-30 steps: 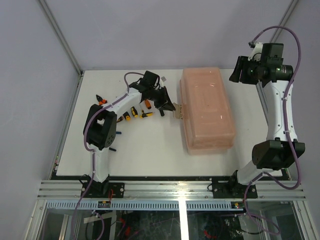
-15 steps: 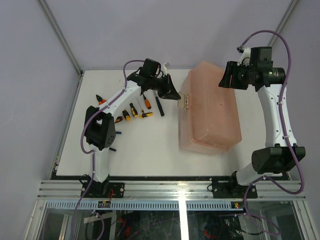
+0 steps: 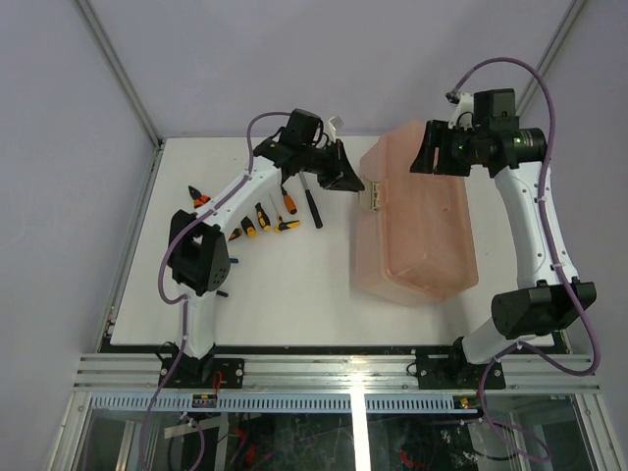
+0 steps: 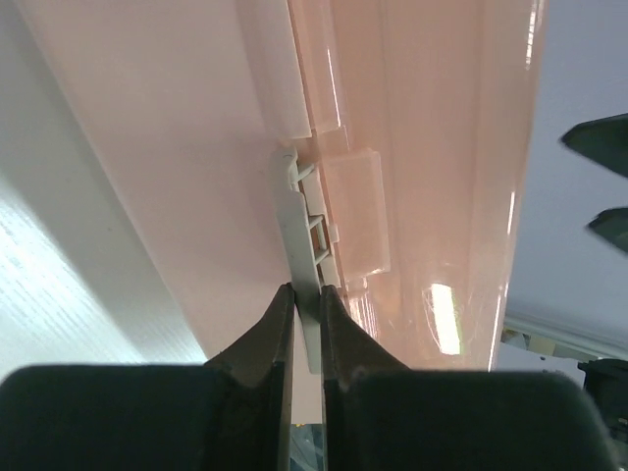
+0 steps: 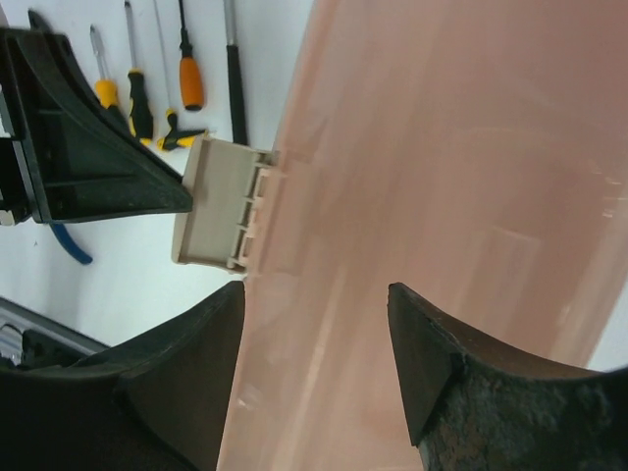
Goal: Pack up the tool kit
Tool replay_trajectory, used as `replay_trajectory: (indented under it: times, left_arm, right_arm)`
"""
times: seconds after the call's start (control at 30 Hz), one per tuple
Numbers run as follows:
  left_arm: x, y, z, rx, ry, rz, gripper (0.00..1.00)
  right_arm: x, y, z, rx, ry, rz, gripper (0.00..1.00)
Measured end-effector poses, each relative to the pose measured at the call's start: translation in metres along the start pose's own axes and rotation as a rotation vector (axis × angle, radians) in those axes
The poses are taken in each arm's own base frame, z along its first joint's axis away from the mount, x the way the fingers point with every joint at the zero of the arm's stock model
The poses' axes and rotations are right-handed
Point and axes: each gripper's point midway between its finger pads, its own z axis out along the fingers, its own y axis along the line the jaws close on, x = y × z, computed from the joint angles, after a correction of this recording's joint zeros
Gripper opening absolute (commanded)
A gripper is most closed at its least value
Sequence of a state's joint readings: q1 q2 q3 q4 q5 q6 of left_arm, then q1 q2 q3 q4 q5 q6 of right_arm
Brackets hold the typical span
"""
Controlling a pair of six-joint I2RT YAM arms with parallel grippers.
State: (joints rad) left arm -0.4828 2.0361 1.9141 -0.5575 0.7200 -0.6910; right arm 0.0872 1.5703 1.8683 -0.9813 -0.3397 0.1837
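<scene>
Firmly pinches latch [image 4: 292,226] of box [image 3: 417,235] with left end effector [image 4: 306,292], holds right end effector [image 5: 314,294] spread; white counter [image 3: 285,289], grey walls [image 3: 294,69].

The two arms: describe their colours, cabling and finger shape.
Both the left arm and right arm have white link shells with bulky black joint housings. A thin purple cable loops loosely along each. The left gripper and right gripper are black; their fingers are matte wedges tapering towards the tips.
</scene>
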Motion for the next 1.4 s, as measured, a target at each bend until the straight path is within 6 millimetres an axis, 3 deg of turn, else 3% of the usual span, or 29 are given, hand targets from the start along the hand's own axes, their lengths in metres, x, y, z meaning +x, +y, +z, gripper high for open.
replay_trajectory:
  times: [0.13,0.3,0.8,1.1,1.4]
  left_arm:
    - [0.000,-0.014,0.001,0.022,-0.004,0.014,0.00]
    - [0.000,-0.018,0.001,0.028,-0.005,0.013,0.00]
    - [-0.003,-0.012,0.001,0.044,-0.009,0.005,0.00]
    - [-0.006,0.011,-0.008,0.035,-0.020,-0.025,0.00]
    - [-0.004,0.059,-0.023,-0.021,-0.036,-0.052,0.00]
  right_arm:
    - [0.014,0.018,0.010,-0.020,0.058,-0.032,0.67]
    - [0.024,0.024,0.021,-0.005,0.096,-0.055,0.67]
    - [0.018,-0.015,0.014,0.185,0.053,-0.049,0.68]
    - [0.014,-0.049,-0.015,0.273,-0.007,-0.016,0.68]
    - [0.009,-0.075,-0.031,0.344,-0.045,-0.015,0.68]
